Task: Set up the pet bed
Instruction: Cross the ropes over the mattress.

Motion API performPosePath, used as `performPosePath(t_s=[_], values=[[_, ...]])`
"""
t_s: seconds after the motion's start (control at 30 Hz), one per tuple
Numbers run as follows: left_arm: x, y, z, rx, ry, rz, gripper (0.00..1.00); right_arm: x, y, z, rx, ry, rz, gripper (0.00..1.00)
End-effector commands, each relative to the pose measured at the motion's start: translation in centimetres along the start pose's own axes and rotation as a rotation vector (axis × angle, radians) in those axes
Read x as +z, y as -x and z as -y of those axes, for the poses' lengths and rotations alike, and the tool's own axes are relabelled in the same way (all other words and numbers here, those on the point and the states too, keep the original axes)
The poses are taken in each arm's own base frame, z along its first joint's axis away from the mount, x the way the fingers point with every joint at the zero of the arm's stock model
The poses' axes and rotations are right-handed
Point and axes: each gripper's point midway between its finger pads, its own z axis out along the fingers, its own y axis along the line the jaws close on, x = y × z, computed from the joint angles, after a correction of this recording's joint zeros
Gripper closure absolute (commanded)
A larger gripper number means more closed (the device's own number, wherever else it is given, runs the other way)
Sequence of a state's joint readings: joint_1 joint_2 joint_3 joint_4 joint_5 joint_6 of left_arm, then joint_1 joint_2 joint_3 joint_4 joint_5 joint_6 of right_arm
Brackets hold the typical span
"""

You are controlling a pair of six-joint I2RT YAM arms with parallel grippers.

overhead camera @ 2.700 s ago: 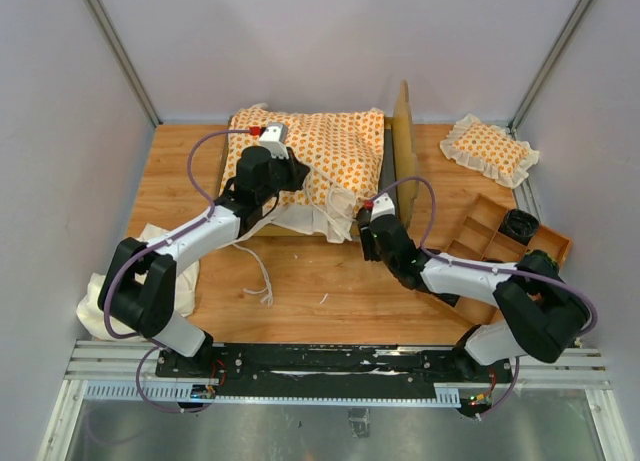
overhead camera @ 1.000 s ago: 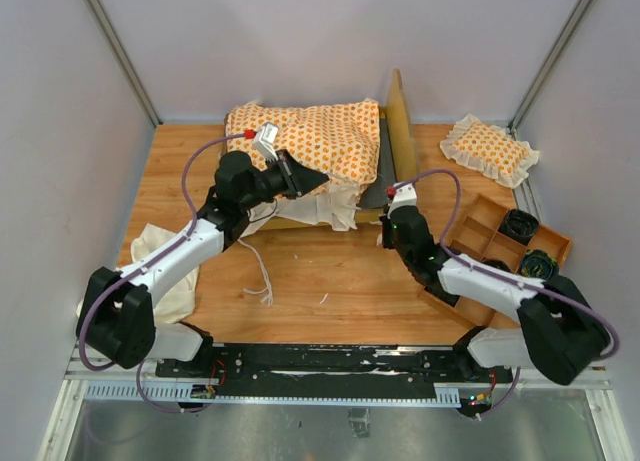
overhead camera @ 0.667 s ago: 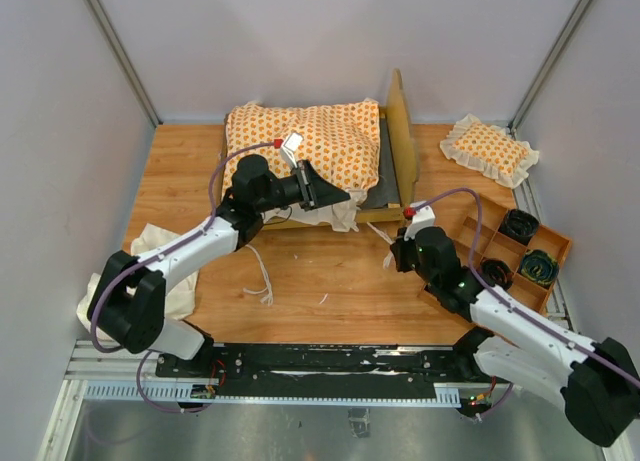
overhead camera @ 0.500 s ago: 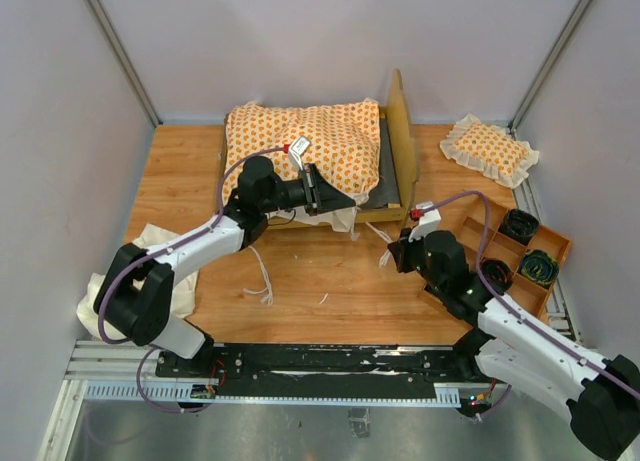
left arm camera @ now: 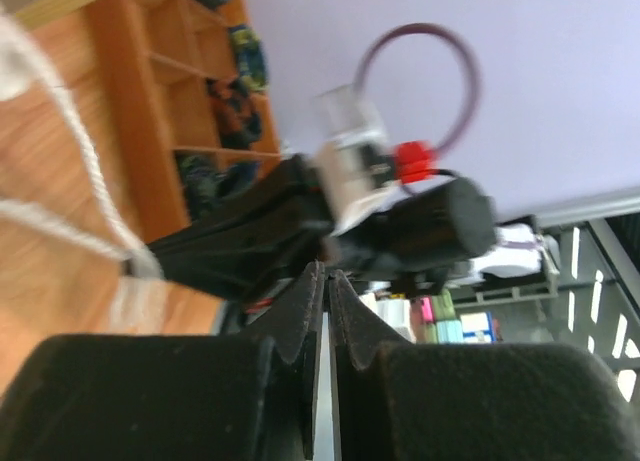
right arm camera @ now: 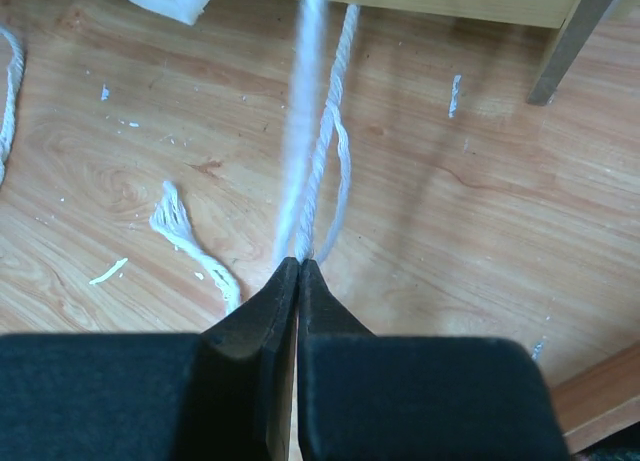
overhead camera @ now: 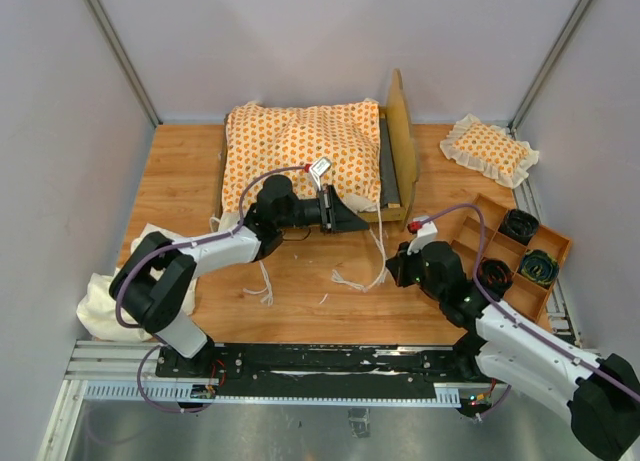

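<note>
The right gripper [right arm camera: 299, 264] pinches the tie string [right arm camera: 303, 131], which runs up-frame to the cushion [overhead camera: 300, 146]; the left gripper [overhead camera: 360, 222], nearly pressed together, sits nearer it.

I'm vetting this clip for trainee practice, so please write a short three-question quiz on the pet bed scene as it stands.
1. True or false: the small pillow lies on the table, not touching the headboard.
2. What is the right claw pinching? A) the cream cloth B) a white tie string C) the small pillow
3. Fill in: in the top view, the headboard stands at the cushion's ____ side.

Key: 1 true; 2 B; 3 right.
</note>
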State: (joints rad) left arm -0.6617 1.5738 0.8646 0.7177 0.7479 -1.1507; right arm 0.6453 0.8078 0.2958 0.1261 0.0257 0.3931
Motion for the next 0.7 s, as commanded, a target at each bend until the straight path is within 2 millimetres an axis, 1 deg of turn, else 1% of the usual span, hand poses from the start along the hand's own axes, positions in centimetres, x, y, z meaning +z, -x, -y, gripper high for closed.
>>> performPosePath(t_s=[0.0, 0.03, 0.1, 0.17, 0.23, 0.3, 0.4, 0.47, 0.57, 0.67], values=[[-0.9, -0.6, -5.0, 0.106, 0.118, 0.023, 0.92, -1.0, 1.4, -0.4, -0.002, -0.002, 0.034, 1.00], [-1.1, -0.7, -6.2, 0.117, 0.162, 0.025, 0.92, -1.1, 1.5, -0.5, 0.002, -0.001, 0.038, 1.00], [-1.4, -1.1, -7.9, 0.145, 0.217, 0.015, 0.92, -1.4, 1.8, -0.7, 0.013, 0.011, 0.048, 1.00], [-1.7, -1.1, -8.9, 0.171, 0.255, 0.023, 0.91, -1.7, 1.9, -0.7, 0.022, 0.010, 0.051, 1.00], [-2.1, -1.0, -9.4, 0.218, 0.280, 0.042, 0.86, -1.8, 1.9, -0.5, 0.024, -0.005, 0.051, 1.00], [-2.7, -0.9, -9.7, 0.297, 0.301, 0.057, 0.76, -1.9, 2.3, -0.4, 0.027, -0.011, 0.062, 1.00], [-3.3, -0.6, -8.9, 0.458, 0.317, 0.085, 0.66, -2.4, 3.7, -1.1, 0.036, 0.014, 0.097, 1.00], [-3.3, -0.7, -7.8, 0.546, 0.308, 0.098, 0.61, -2.6, 4.6, -1.7, 0.055, 0.035, 0.115, 1.00], [-2.5, -1.8, -6.1, 0.679, 0.255, 0.068, 0.55, -2.6, 5.5, -2.5, 0.115, 0.063, 0.140, 1.00], [-1.8, -3.0, -5.7, 0.764, 0.228, 0.037, 0.51, -2.2, 6.3, -3.5, 0.196, 0.100, 0.164, 1.00]])
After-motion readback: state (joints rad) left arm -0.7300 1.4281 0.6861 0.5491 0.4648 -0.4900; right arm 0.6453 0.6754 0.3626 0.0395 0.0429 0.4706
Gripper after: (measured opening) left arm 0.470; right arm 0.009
